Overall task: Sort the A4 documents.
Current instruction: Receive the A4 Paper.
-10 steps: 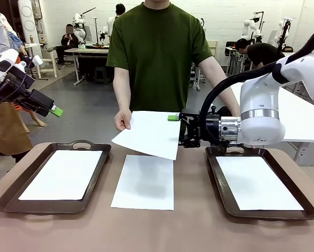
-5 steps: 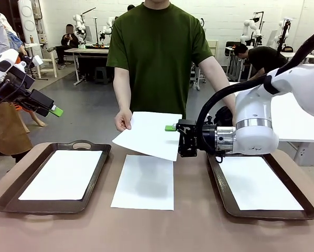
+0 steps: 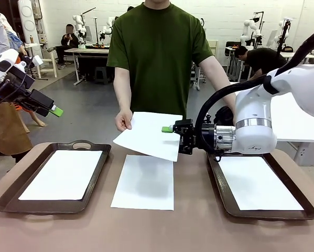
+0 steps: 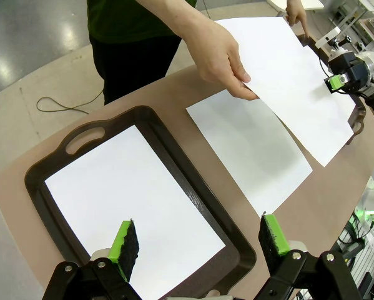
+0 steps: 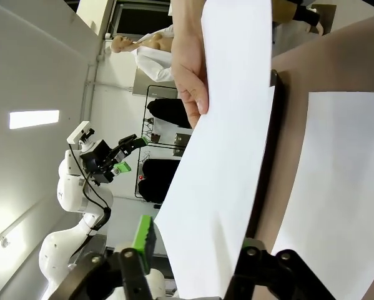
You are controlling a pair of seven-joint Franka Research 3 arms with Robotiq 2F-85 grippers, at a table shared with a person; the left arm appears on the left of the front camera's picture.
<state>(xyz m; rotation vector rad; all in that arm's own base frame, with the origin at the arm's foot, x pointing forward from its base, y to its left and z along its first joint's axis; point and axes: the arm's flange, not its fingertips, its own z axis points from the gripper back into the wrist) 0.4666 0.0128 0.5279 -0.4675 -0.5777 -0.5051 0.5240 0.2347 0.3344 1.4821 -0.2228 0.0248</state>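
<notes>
One A4 sheet (image 3: 149, 135) is held up over the worktop (image 3: 157, 231), pinched at its left corner by a person's hand (image 3: 123, 121). Its right edge is straddled by the right claw (image 3: 170, 129), fingers seen part-way apart and not pressed onto the paper. The left claw (image 4: 198, 240) is spread wide and empty, up in the air over the left tray (image 3: 7, 197). A second sheet (image 3: 143, 182) is laid flat mid-worktop between the trays. A third sheet (image 3: 62, 175) is seen in the left tray and a fourth sheet (image 3: 259, 182) in the right tray (image 3: 219, 194).
</notes>
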